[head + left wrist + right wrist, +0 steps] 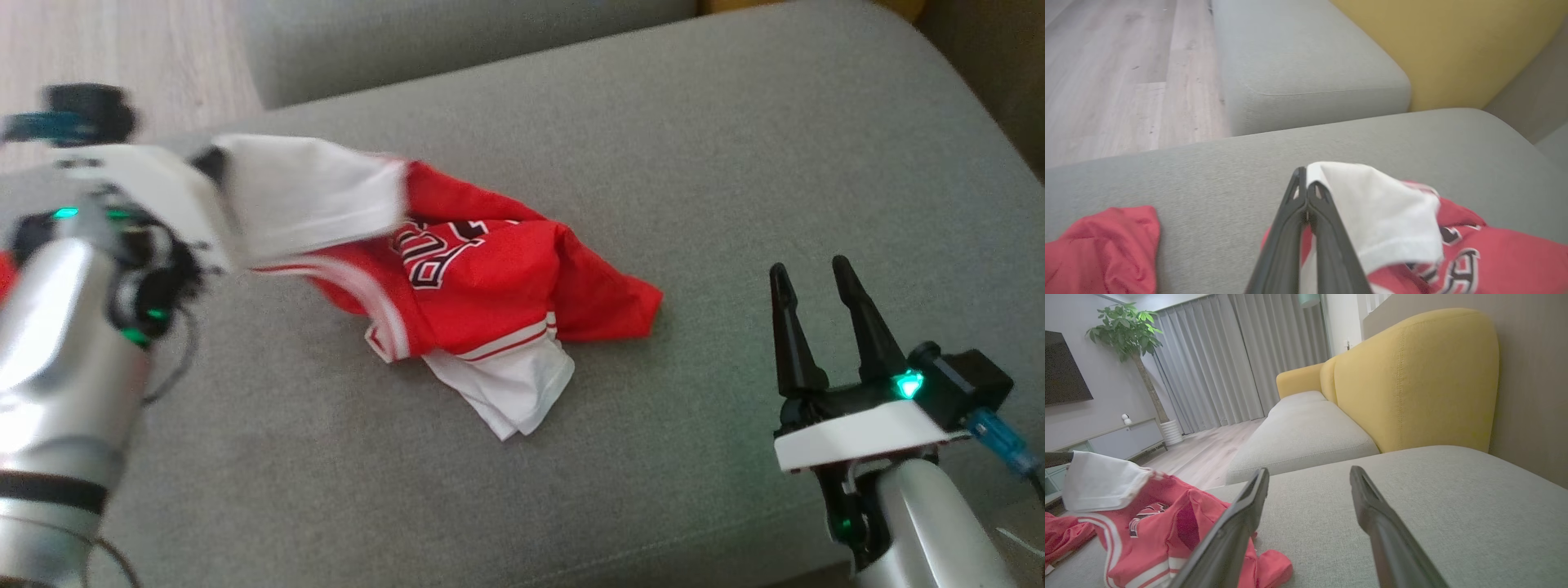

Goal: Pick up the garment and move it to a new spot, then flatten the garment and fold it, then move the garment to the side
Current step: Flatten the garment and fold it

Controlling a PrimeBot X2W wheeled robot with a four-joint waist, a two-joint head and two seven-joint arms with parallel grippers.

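Note:
The garment point(506, 286), a red jersey with white sleeves and dark lettering, lies crumpled in the middle of the grey sofa cushion point(735, 163). My left gripper point(206, 167) is at its left end, shut on a white sleeve and holding that corner up off the cushion. In the left wrist view the two fingers point(1306, 179) press together on the sleeve's edge, and the garment point(1392, 220) drapes away to the right. My right gripper point(808, 269) stands open to the right of the garment, nothing between its fingers. From the right wrist the garment point(1155, 526) lies left of that open gripper point(1308, 473).
Another bit of red cloth point(1106, 241) lies on the cushion left of my left gripper. A second grey cushion point(1298, 61) and a yellow backrest point(1412, 375) lie beyond. Wood floor point(1106, 81) runs past the cushion's far left edge.

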